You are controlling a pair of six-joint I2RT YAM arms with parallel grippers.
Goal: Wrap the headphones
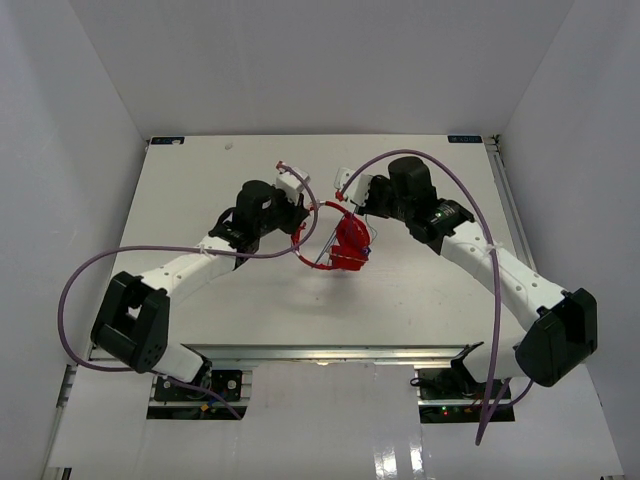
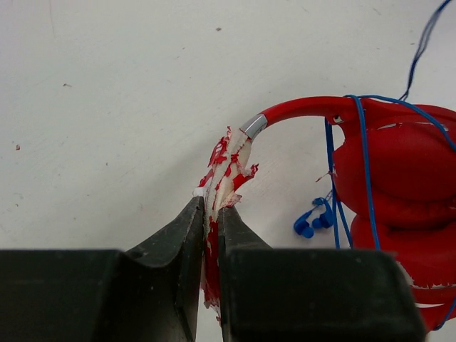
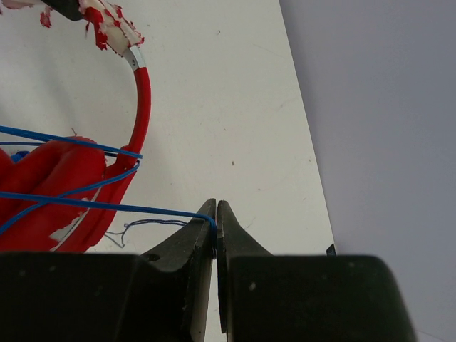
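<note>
**White counter, white walls, red headphones pinched from two sides**

Plain white counter boxed in by white walls, and the headphones sit about mid-counter, right between the two arms. From the overhead camera they're basically a red lump with a thin hoop coming off it. Both wrists crowd in so close to the headphones that you can't see where either grip lands.

The wrist cams sort that out. On the left one, the left jaws are clamped shut on the middle of the headband. The red skin there is flaking off in scraps, with white showing underneath. A little silver collar sits just past the grip, and after that the band is clean red. The earcups are bunched together, and one has a bit of peeling too. The blue cord crosses over them in a few passes. The blue plug hangs just beside the earcups, under the headband's arc.

On the right cam, the right jaws are closed with the cord pinched right at the tips. It runs straight from the headphones to the grip. That view also catches the counter's edge, on the far side of the jaws from the headphones.

Purple cables loop off each arm. The left one comes near the headband.
</note>
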